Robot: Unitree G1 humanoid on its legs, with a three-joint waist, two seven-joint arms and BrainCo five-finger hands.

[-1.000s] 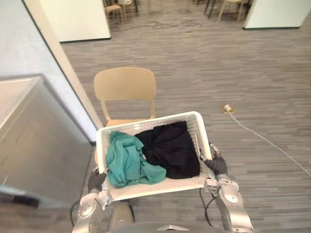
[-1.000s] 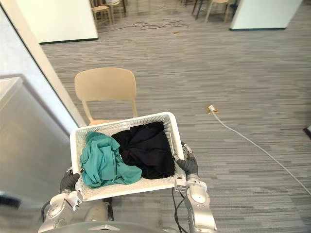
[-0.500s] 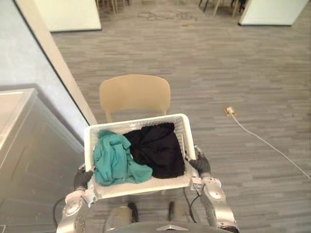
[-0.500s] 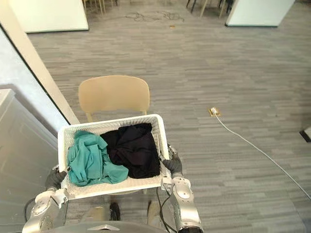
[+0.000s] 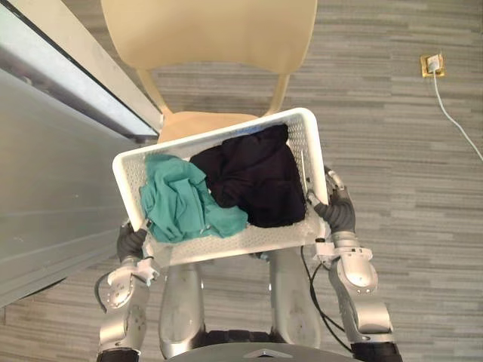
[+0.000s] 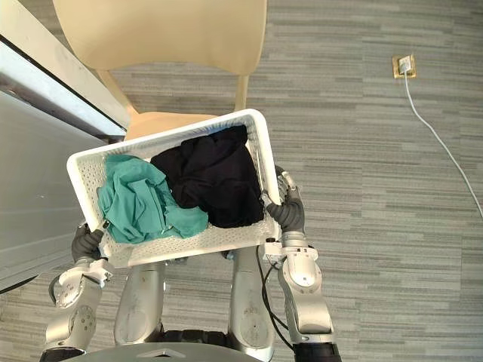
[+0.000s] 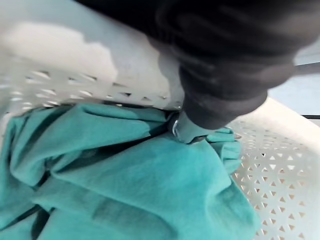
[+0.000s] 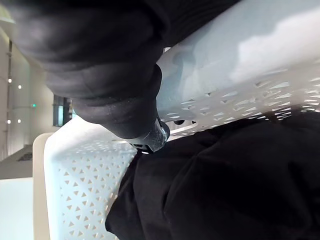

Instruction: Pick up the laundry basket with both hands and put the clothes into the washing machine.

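The white perforated plastic laundry basket (image 5: 226,243) is held up off the floor between both hands, skewed so its right end sits further from the robot. The left hand (image 5: 133,243) grips the basket's left end, its fingers hooked over the rim and touching cloth in the left wrist view. The right hand (image 5: 339,213) clasps the basket's right end the same way. A crumpled teal garment (image 5: 177,204) fills the basket's left half, and a black garment (image 5: 256,177) its right half, the two touching. A tan plastic chair (image 5: 211,30) stands just beyond the basket, and a grey panel (image 5: 53,181) lies to the basket's left.
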